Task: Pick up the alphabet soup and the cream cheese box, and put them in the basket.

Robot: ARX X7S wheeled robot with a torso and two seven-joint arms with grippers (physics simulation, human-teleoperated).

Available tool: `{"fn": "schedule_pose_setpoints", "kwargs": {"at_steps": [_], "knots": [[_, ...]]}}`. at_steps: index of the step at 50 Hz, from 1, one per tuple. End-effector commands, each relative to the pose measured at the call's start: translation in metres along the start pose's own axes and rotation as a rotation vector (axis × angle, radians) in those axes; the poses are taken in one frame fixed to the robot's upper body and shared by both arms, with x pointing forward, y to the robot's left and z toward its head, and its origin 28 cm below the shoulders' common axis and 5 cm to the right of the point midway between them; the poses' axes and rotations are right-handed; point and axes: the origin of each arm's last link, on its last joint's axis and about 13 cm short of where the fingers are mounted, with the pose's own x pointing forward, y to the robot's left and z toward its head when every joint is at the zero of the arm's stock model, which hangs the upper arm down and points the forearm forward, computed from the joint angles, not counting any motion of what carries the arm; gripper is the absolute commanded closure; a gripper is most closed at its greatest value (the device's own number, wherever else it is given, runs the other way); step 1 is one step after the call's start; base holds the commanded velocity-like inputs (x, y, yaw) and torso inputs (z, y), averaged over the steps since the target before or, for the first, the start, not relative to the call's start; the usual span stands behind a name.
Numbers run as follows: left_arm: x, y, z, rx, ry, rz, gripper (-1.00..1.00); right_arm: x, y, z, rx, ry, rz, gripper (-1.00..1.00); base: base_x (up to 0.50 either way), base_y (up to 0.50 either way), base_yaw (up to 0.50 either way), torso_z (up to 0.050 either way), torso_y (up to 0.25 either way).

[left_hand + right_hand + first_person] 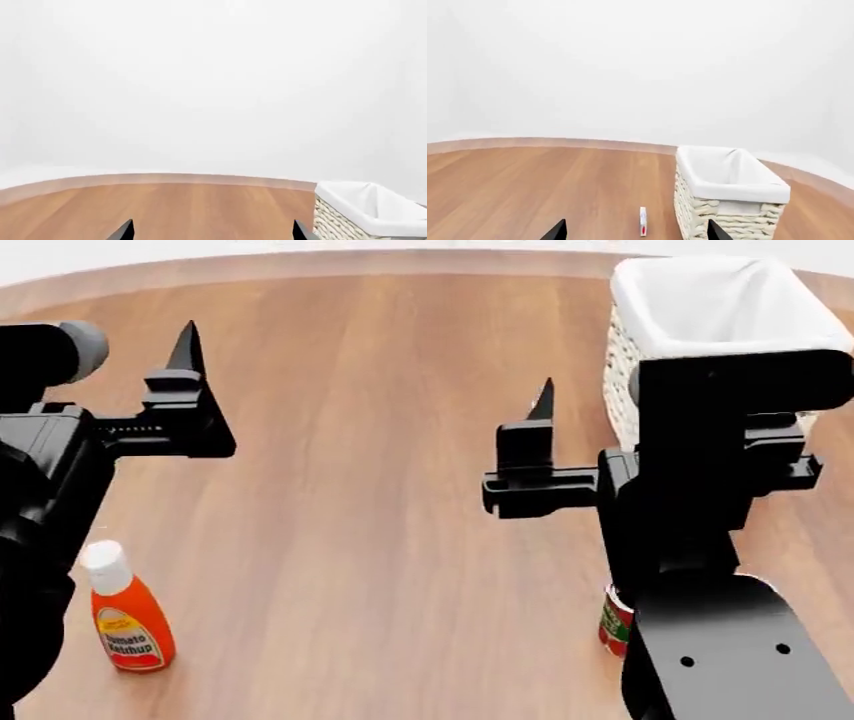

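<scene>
Head view shows, at the lower left, a ketchup bottle (123, 615) standing on the wooden table (360, 390). The left gripper (212, 231) hangs above the table with its jaws apart and empty. The right gripper (636, 231) is also apart and holds nothing. A red can (614, 621) is partly hidden behind the right arm. The basket (714, 310) stands at the upper right. In the right wrist view, the cream cheese box (642, 221) stands on edge just beside the basket.
</scene>
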Motion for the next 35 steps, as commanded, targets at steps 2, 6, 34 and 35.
{"fn": "schedule_pose_setpoints", "kwargs": {"at_steps": [2,6,34,35], "knots": [[0.0072,-0.0070,0.0446,0.014,-0.049,-0.032,-1.00,-0.0003,-0.0072,0.0431,-0.041,-0.010,0.013,-1.00,0.50,0.00,0.00,0.000,0.000],[0.0074,-0.0070,0.0443,0.017,-0.050,-0.034,-1.00,0.0005,-0.0076,0.0437,-0.041,-0.007,0.013,-1.00,0.50,0.00,0.00,0.000,0.000],[0.0082,-0.0047,0.0454,0.014,-0.055,-0.034,-1.00,0.0048,-0.0050,0.0454,-0.053,-0.002,0.024,-1.00,0.50,0.00,0.00,0.000,0.001],[0.0082,-0.0047,0.0455,0.014,-0.055,-0.034,-1.00,0.0047,-0.0050,0.0454,-0.049,-0.002,0.027,-1.00,0.50,0.00,0.00,0.000,0.000]]}}
